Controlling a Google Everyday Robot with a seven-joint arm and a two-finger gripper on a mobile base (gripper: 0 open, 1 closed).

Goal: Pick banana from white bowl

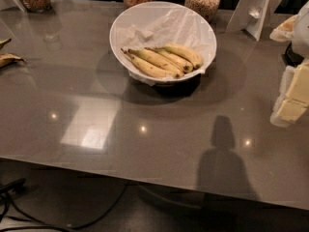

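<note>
Across the glossy grey tabletop point(145, 144) we find our cream gripper point(292, 98) at the right edge — open or closed, we cannot tell — well apart from the yellow bananas point(164, 59) in the far round white bowl point(114, 37).

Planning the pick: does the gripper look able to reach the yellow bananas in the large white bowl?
Likely yes: gripper at the right edge, nothing between it and the large white bowl, yellow bananas lying uncovered.

The pale blocky gripper point(292, 93) is hovering at the right edge; well to its left, yellow bananas point(161, 61) are lying in a round glossy white bowl point(161, 4).
</note>
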